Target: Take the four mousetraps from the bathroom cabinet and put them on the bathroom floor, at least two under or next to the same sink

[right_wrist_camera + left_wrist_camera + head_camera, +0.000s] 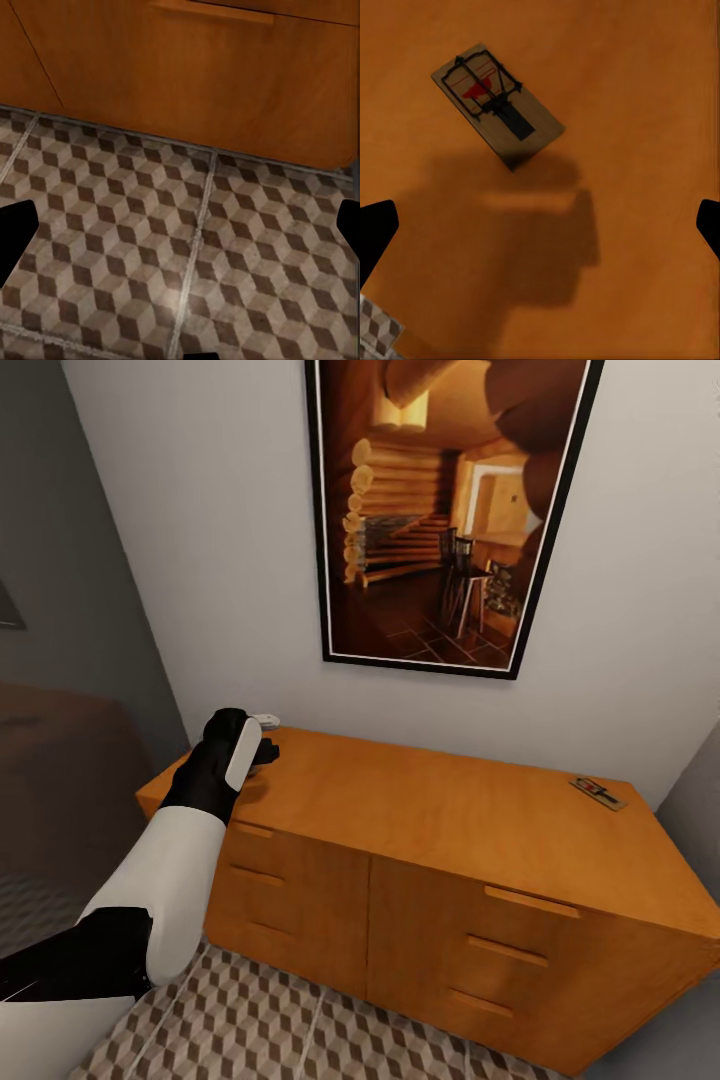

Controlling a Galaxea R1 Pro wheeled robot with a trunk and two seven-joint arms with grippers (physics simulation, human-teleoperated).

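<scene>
1 mousetrap point(497, 103) lies flat on the cabinet point(440, 815) top, near its left end, under the left gripper point(540, 221). Left gripper hovers above the top, fingers spread wide, nothing between them, trap lying beyond the fingertips. A 2nd mousetrap point(598, 792) rests near the far right corner of the top. Right gripper point(180, 225) hangs over the bathroom floor point(150, 247) before the cabinet front, fingers apart, empty. Framed picture point(450, 510) on the wall above.
</scene>
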